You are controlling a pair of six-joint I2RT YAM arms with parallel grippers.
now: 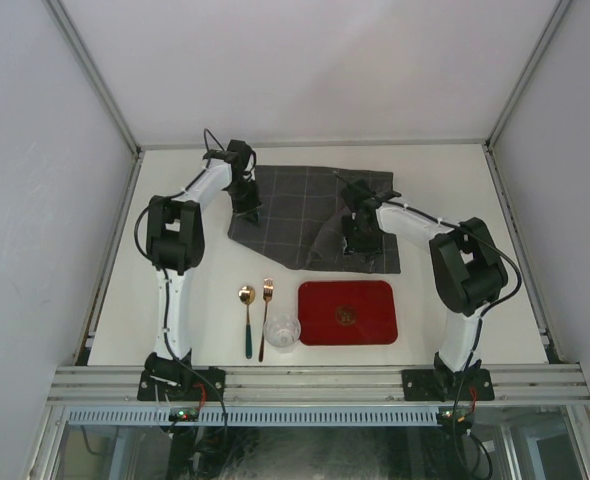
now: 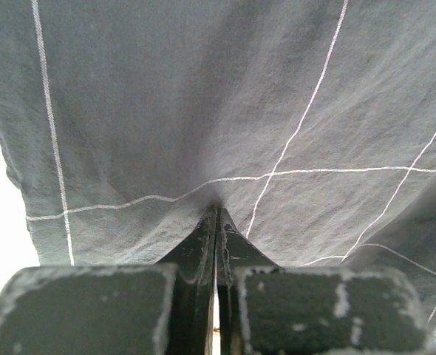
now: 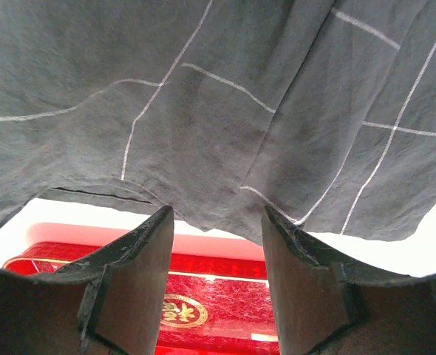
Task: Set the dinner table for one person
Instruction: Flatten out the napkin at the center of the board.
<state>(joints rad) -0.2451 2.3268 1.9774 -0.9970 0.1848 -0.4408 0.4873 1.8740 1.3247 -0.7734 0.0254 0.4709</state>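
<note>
Top external view: dinner table [image 1: 445, 180] is seen as the off-white top filling the cell betw. white walls, w/ alum. rail at near edge and both arm bases bolted there. Dark grey checked cloth [image 1: 290, 205] is laid at far-centre of table, its near-right part rucked up. Left gripper [image 1: 248, 213] is set at cloth's left edge. Left wrist view: fingers [image 2: 203, 244] are pressed together w/ fabric pinched at the tips, creases radiating from that pt. Right gripper [image 1: 361, 243] is positioned at the rucked part. Right wrist view: fingers [image 3: 148, 244] are parted, gap open betw. them, cloth hem just beyond the tips. Red tray [image 1: 347, 312] is placed near-centre, gold emblem in middle. Spoon [image 1: 246, 318] and fork [image 1: 265, 318] are laid side by side left of tray, handles toward near edge. Clear glass [image 1: 282, 331] is stood betw. fork and tray; contact w/ fork cannot be told.
</note>
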